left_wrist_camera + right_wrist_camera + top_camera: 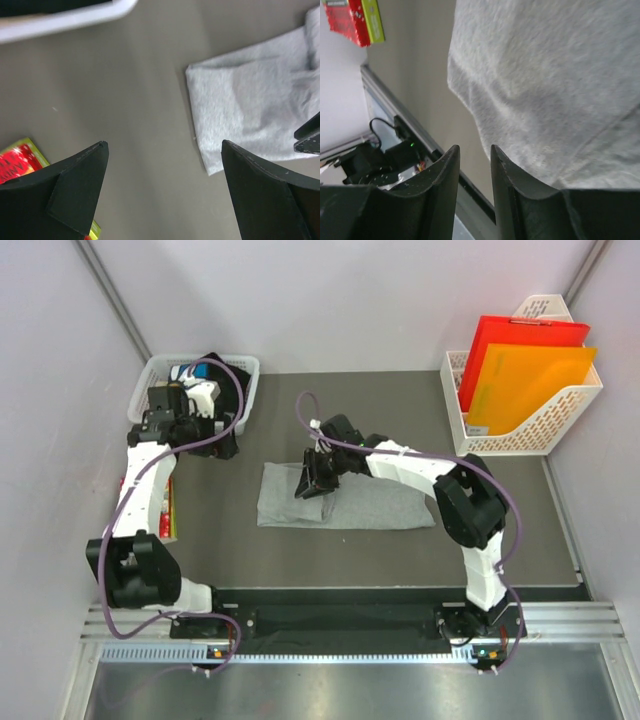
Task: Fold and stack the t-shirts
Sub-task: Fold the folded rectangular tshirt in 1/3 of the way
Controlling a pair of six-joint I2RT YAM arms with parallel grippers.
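The light heather-grey t-shirt (pixel 340 498) lies folded into a flat strip at the table's middle; it also shows in the left wrist view (pixel 250 110) and the right wrist view (pixel 550 85). My right gripper (pixel 312 485) hovers over its left part; its jaws (pixel 475 150) stand a narrow gap apart with nothing between them. The black t-shirt (pixel 222 364) lies in the white basket (pixel 160 370) at the back left, mostly hidden by my left arm. My left gripper (pixel 212 443) is wide open and empty (pixel 162 150) over bare table between basket and grey shirt.
A small red patterned packet (pixel 171 510) lies at the table's left edge, also in the left wrist view (pixel 17 160). A white file holder (pixel 530 415) with red and orange folders stands at the back right. Walls close in on both sides.
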